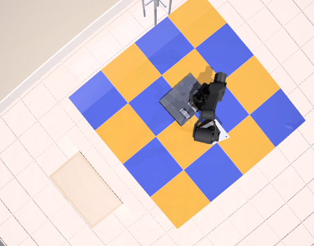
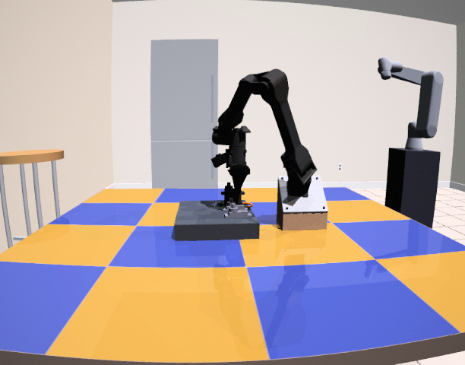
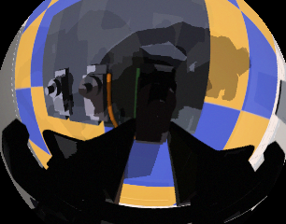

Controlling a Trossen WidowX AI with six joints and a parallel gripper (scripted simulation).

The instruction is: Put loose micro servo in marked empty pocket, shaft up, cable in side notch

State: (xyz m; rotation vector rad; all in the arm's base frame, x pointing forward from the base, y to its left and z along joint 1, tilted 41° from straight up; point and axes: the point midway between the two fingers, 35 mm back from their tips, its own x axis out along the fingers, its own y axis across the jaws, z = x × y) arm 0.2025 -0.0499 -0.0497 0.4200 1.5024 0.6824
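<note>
The dark micro servo [image 3: 155, 105] is between the fingers of my gripper [image 3: 152, 123] [image 2: 238, 199], which is shut on it. The servo is in deep shadow, low over the robot's deck [image 1: 173, 98] [image 2: 216, 231] [image 3: 64, 35]; whether it touches the deck or sits in the pocket cannot be told. The pocket is hidden beneath it. A thin green line runs along the servo's left side in the wrist view. An orange cable [image 3: 109, 98] [image 2: 248, 204] shows between the held servo and the fitted ones. Ears and shaft cannot be made out.
Two grey fitted servos [image 1: 184, 113] [image 3: 93, 91] stand on the deck, left of the held servo in the wrist view. The arm's wooden base block [image 2: 303, 221] with its sloping white plate [image 2: 315, 204] stands beside the deck on the blue and orange chequered table [image 2: 178, 306].
</note>
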